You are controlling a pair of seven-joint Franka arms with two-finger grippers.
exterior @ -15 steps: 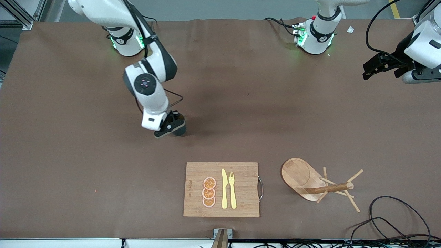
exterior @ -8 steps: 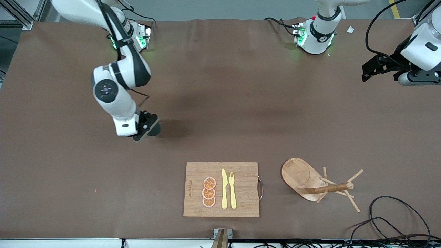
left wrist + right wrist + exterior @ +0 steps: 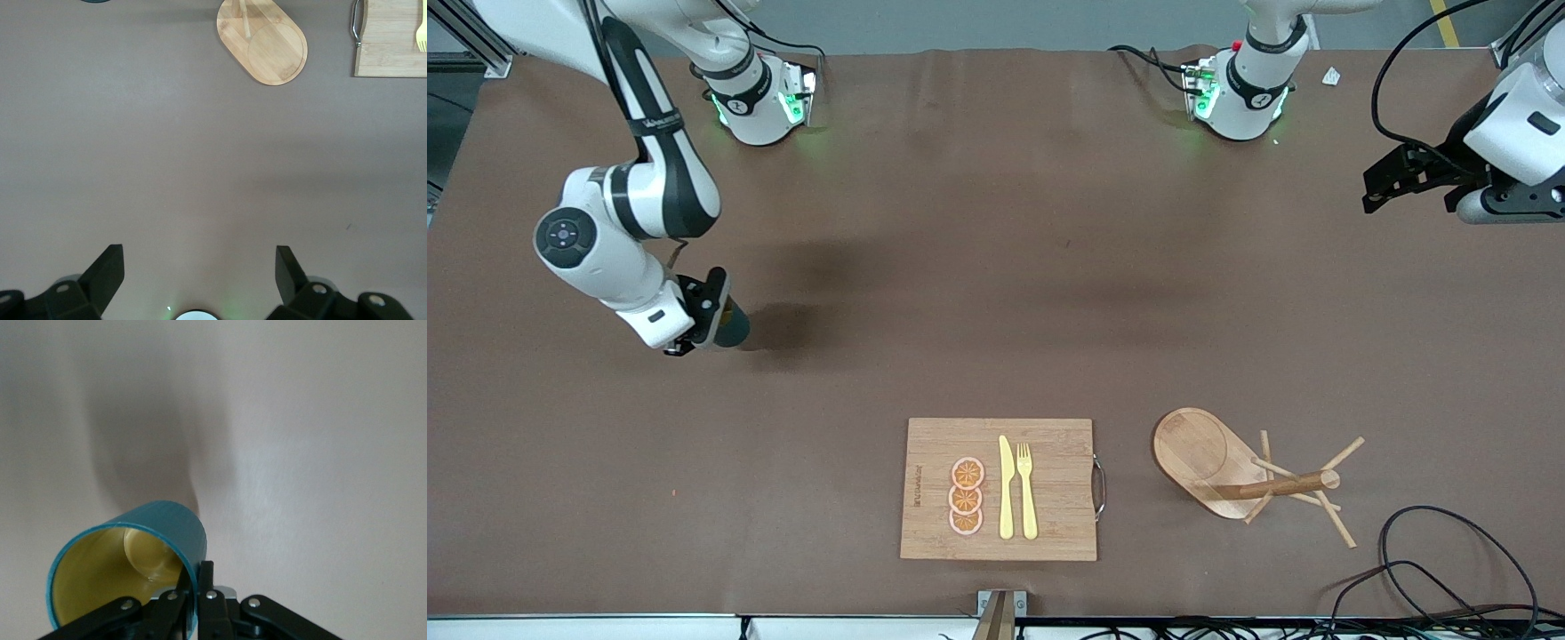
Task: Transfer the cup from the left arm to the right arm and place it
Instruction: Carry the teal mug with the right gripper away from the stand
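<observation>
The cup [image 3: 732, 325] is dark teal with a yellow inside. My right gripper [image 3: 710, 311] is shut on its rim and carries it above the brown table toward the right arm's end. In the right wrist view the cup [image 3: 130, 570] hangs tilted, one finger inside the rim and one outside, at my right gripper [image 3: 197, 590]. No handle shows. My left gripper [image 3: 1392, 182] is open and empty, up in the air over the left arm's end of the table, where the left arm waits; in its wrist view the fingers [image 3: 107, 270] stand wide apart.
A wooden cutting board [image 3: 925, 489] with orange slices, a yellow knife and fork lies near the front edge. A wooden peg rack [image 3: 1254, 471] lies beside it; it also shows in the left wrist view [image 3: 263, 40]. Black cables [image 3: 1432, 569] coil at the near corner.
My right arm has swung toward the right arm's end of the table, carrying the cup with it. The left arm has barely moved.
</observation>
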